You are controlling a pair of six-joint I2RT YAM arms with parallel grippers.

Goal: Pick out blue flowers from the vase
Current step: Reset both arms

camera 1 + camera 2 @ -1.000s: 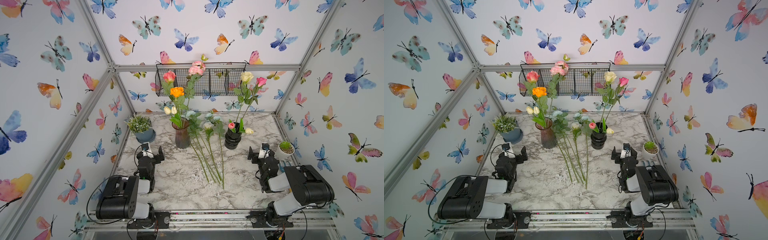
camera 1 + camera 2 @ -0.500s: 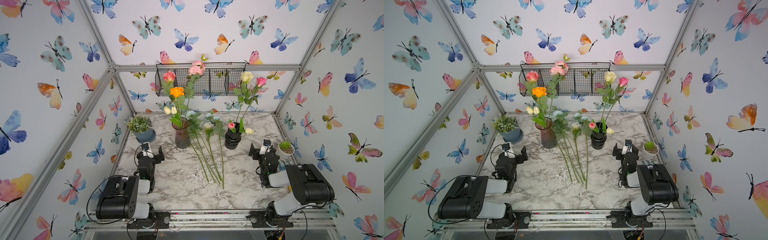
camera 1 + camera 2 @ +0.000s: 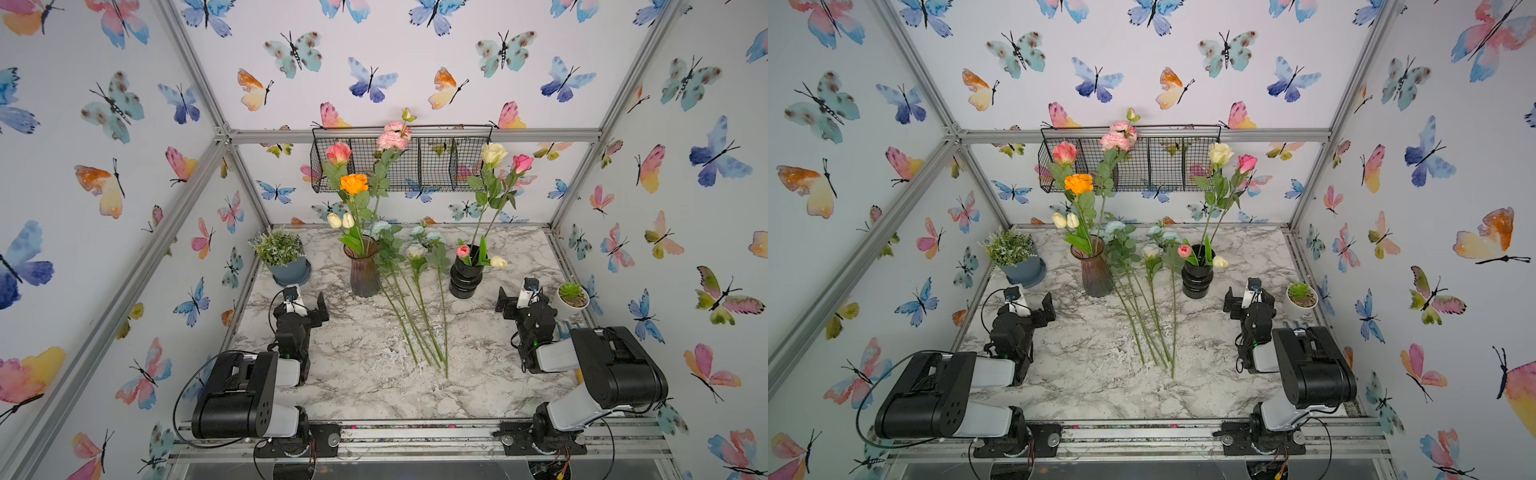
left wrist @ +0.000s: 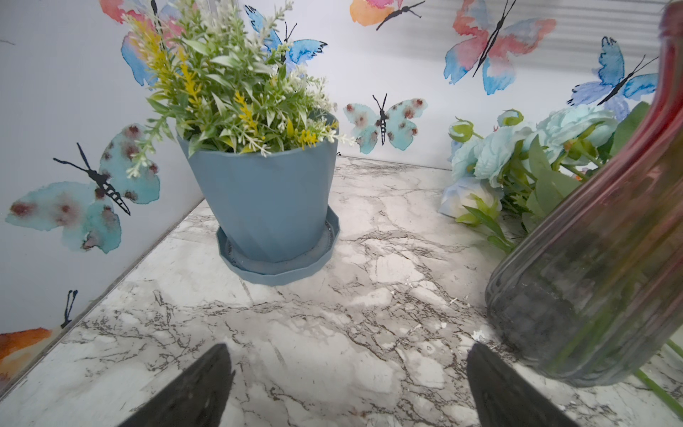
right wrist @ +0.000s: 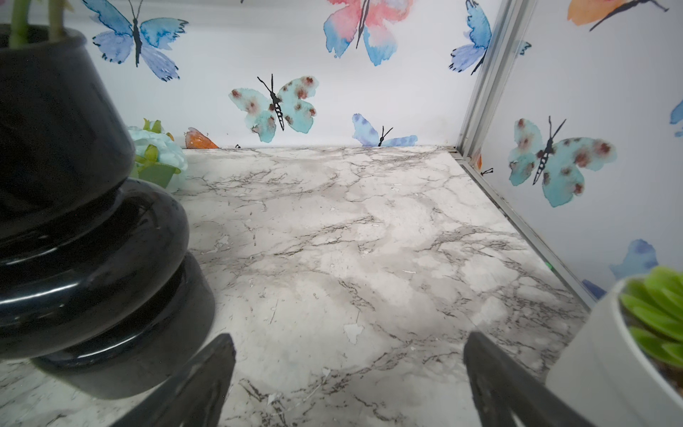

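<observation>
Blue flowers (image 3: 415, 252) are lying on the table (image 3: 361, 365) between glass vase (image 3: 364, 274) and black vase (image 3: 466, 279), left gripper (image 4: 347, 369) and right gripper (image 5: 349, 369) sitting low, fingers spread, empty.

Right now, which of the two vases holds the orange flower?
The ribbed smoky glass vase, near the blue plant pot; the black vase holds only cream and pink blooms.

both top views look steeply down from high above the front of the bench (image 3: 365, 390), sharing nearly the whole scene. each wrist view sits low over the bench: left facing the blue pot (image 4: 266, 207), right beside the black vase (image 5: 74, 240).
</observation>
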